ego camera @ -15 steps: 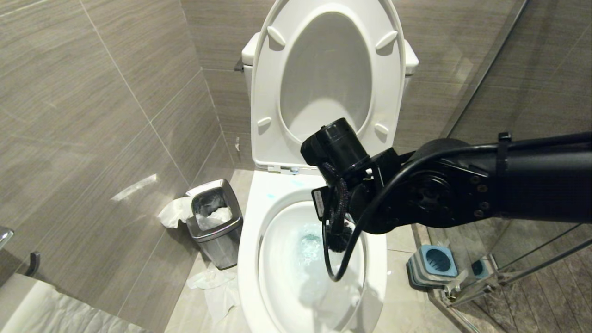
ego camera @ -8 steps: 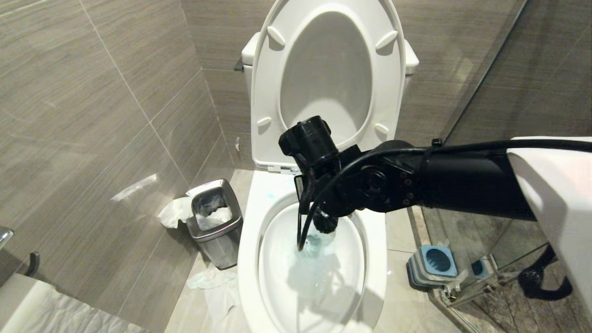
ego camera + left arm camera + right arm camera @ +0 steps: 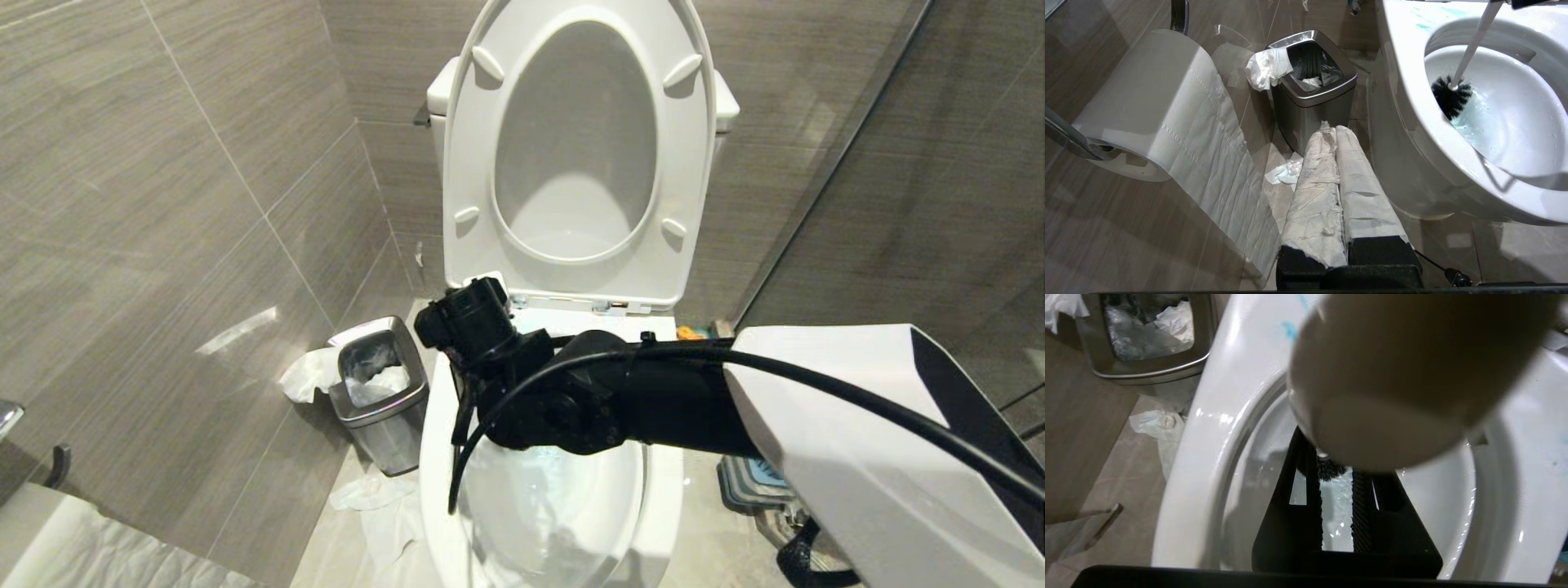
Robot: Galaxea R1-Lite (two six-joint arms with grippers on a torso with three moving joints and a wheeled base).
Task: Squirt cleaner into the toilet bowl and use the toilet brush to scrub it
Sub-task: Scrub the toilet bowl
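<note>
The white toilet bowl (image 3: 663, 490) stands open, its seat and lid (image 3: 580, 147) raised. My right gripper (image 3: 1337, 486) hangs over the bowl's left side, shut on the toilet brush handle (image 3: 1392, 375), whose rounded end fills the right wrist view. The slim handle (image 3: 1474, 41) slants down to the black bristle head (image 3: 1450, 100), which rests against the bowl's inner left wall at the waterline. Cleaner tints the water pale blue (image 3: 1470, 118) and smears the rim (image 3: 1290, 330). In the head view my right arm (image 3: 555, 408) hides the brush. My left gripper (image 3: 1334, 130), its fingers wrapped in white paper, stays parked and shut low beside the bowl.
A steel-rimmed bin (image 3: 380, 392) stuffed with tissue stands left of the toilet. Crumpled tissue (image 3: 384, 506) lies on the floor by it. A toilet paper roll (image 3: 1139, 110) hangs on the left wall. The blue-and-grey brush holder (image 3: 751, 478) sits right of the bowl, by the glass shower wall.
My right arm has swung left and lower across the bowl, carrying the brush from the bowl's right-middle to its left wall. The arm now covers the brush head in the head view.
</note>
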